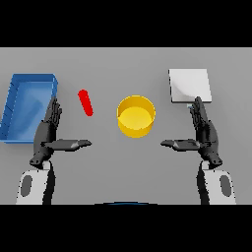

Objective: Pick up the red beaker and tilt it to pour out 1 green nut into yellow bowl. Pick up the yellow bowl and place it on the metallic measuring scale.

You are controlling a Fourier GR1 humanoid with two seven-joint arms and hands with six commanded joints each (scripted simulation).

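You see both arms come up from the near edge of the table. Your left hand (47, 134) is flat, fingers straight, thumb pointing inward. Your right hand (204, 133) looks just the same, mirrored, holding nothing.

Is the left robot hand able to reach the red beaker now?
Probably yes. The left robot hand is open, and the red beaker lies just ahead to its right, with nothing between them.

Bowl (136, 116) central, between beaker (85, 103) left and scale (190, 85) right; tray (28, 107) far left.
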